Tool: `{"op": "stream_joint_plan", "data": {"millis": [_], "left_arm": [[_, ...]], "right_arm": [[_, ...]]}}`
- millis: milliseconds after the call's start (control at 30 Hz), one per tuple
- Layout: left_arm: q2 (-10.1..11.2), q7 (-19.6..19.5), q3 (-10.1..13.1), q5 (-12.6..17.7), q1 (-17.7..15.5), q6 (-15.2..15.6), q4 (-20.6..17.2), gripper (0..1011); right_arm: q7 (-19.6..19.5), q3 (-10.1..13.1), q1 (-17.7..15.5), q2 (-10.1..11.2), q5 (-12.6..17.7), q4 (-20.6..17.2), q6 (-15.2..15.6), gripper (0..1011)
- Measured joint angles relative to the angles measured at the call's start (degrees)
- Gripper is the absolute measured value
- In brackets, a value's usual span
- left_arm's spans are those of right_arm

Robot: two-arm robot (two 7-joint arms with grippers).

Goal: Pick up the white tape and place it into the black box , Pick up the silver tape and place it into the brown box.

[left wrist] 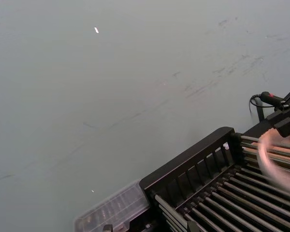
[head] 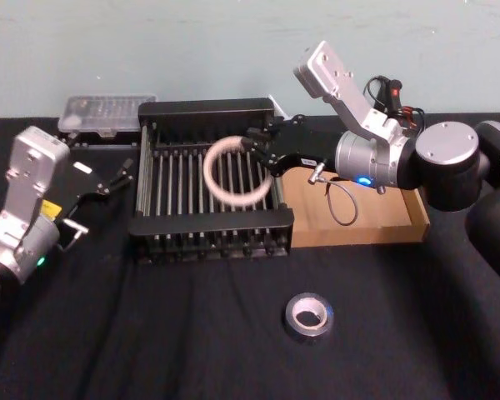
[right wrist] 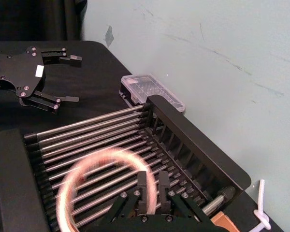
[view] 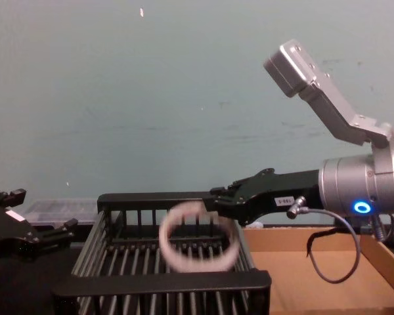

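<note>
The black box (left wrist: 193, 166) shows its slatted corner below a pale, scuffed wall (left wrist: 111, 96). A blurred white tape (left wrist: 275, 162) lies over its bars, and a clear plastic case (left wrist: 113, 210) sits just outside.

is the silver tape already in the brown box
No, the silver tape lies on the table in front of the black box, outside the brown box.

A robot lab: a black-draped table (head: 192, 350), with a bare, scuffed pale-green wall (head: 192, 42) at twelve o'clock.
</note>
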Motion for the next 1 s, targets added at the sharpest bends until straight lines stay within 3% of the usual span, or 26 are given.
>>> {"op": "stream_joint_plan", "data": {"millis": [433, 533, 633, 800, 867, 1000], "left_arm": [[0.0, 0.0, 0.0, 0.0, 0.0, 0.0, 0.0, 1001], [0.0, 0.0, 0.0, 0.0, 0.0, 0.0, 0.0, 1001], [0.0, 0.0, 0.0, 0.0, 0.0, 0.0, 0.0, 1001], [0.0, 0.0, 0.0, 0.0, 0.0, 0.0, 0.0, 1001], [0.0, 0.0, 0.0, 0.0, 0.0, 0.0, 0.0, 1001], [0.0, 0.0, 0.0, 0.0, 0.0, 0.0, 0.0, 1001]], "right_arm": [[0.0, 0.1, -0.1, 0.1, 0.1, -0.1, 0.1, 573], [0.0, 0.0, -0.1, 0.1, 0.1, -0.1, 0.1, 628], [0.0, 0.0, -0.1, 0.1, 0.1, -0.1, 0.1, 771], [0.0, 0.0, -0.1, 0.1, 0.1, -0.2, 0.1, 873], [0.0, 0.0, -0.1, 0.1, 0.1, -0.3, 0.2, 961], [-0.2, 0.3, -0.6, 0.4, 0.2, -1.1, 0.5, 1002]]}}
